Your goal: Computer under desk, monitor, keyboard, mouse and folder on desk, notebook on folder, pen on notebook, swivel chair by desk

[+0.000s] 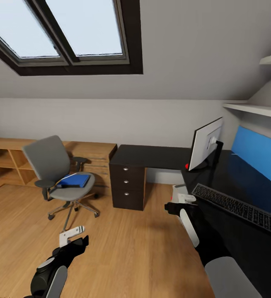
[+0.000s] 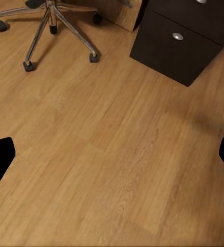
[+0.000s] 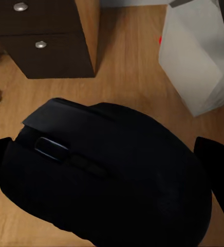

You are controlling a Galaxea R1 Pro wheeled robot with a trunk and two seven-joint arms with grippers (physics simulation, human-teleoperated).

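Right wrist view: rounded black mouse (image 3: pixel 107 175) pinched in right tool (image 3: pixel 109 170), left tool (image 2: pixel 112 154) spread

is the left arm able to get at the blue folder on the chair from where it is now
Probably not yet: the left gripper hangs low over bare floor, with open floor between it and the swivel chair holding the folder. Nothing blocks the way.

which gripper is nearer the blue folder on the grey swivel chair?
Left. The left gripper hangs over the wood floor just in front of the grey swivel chair holding the flat blue folder. The right gripper is off by the black desk, gripping the dark mouse.
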